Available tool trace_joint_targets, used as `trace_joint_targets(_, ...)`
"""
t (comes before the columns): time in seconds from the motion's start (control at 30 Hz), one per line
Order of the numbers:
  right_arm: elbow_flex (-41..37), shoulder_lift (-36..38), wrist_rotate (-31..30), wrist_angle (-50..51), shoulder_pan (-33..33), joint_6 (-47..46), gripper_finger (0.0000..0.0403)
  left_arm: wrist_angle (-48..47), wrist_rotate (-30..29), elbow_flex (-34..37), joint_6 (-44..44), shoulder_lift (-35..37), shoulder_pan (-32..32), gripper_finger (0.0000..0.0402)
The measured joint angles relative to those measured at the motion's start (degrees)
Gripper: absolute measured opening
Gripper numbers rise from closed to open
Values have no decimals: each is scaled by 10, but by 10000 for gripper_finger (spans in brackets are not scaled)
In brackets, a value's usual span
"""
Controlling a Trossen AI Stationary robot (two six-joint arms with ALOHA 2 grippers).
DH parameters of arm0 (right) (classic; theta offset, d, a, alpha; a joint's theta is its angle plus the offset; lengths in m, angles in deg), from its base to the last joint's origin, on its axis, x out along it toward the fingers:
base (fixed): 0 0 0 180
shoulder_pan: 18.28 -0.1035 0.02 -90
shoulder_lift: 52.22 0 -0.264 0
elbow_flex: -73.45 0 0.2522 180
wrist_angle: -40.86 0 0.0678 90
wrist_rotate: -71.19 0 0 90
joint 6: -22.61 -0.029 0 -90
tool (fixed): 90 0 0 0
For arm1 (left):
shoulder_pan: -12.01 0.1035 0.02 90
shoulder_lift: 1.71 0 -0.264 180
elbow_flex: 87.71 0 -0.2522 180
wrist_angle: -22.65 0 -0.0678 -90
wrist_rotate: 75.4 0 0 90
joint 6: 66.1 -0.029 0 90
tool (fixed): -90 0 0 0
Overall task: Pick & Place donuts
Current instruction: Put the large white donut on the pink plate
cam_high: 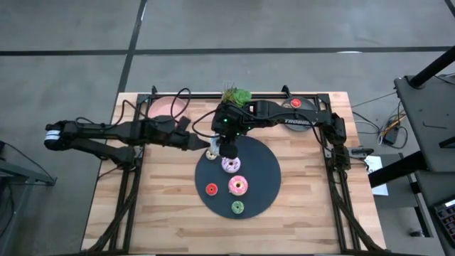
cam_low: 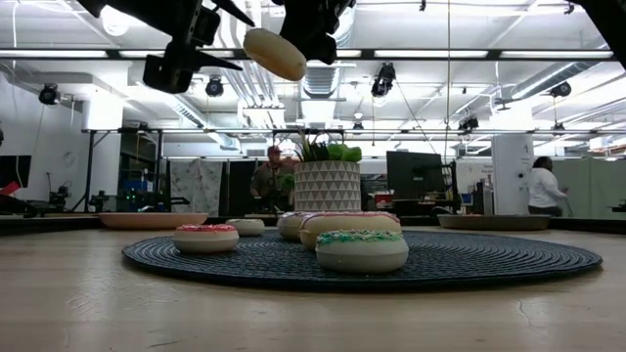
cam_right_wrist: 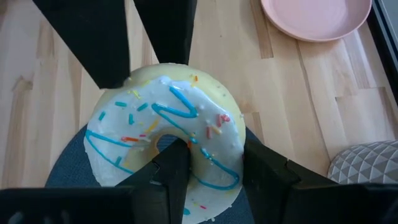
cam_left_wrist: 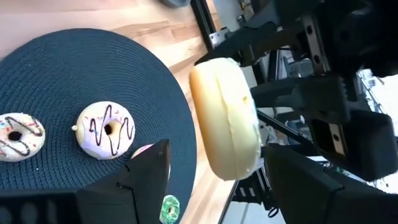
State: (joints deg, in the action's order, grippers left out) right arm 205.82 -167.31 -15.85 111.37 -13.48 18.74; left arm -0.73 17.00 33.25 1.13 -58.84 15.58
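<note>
A wood table (cam_high: 298, 213) holds a big dark round mat (cam_high: 263, 174). On the mat sit a purple donut (cam_high: 231, 165), a pink donut (cam_high: 238, 186), a red donut (cam_high: 211, 189) and a green donut (cam_high: 237, 207). A pink plate (cam_high: 162, 107) lies on the table past the mat's far left edge. A potted plant (cam_low: 328, 176) stands behind the mat.

The right gripper (cam_right_wrist: 205, 162) is up above the mat's far left edge. Its fingers are part way shut on a white donut (cam_right_wrist: 168, 140) with blue lines, one finger through the hole. The left gripper (cam_left_wrist: 214, 168) is right beside it, with its fingers spread wide on both sides of the same donut. I cannot tell if they touch it.

Behind the table is a big room with long ceiling lights. One person (cam_low: 540, 188) stands far right of the plant, and another is just left of it.
</note>
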Motion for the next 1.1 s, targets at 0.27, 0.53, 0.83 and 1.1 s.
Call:
trace_joint_targets(0.27,0,0,0,0,0,-2,123,1,-15,-19,1,-1,4,231)
trace_joint_targets(0.53,0,0,-1,0,0,-2,123,-9,-21,-37,-10,-7,8,231)
trace_joint_targets(0.83,0,1,-1,0,0,-2,123,-16,-19,-39,-6,-31,8,231)
trace_joint_targets(1.1,0,1,-1,0,0,-2,123,-14,-11,-39,0,-33,8,231)
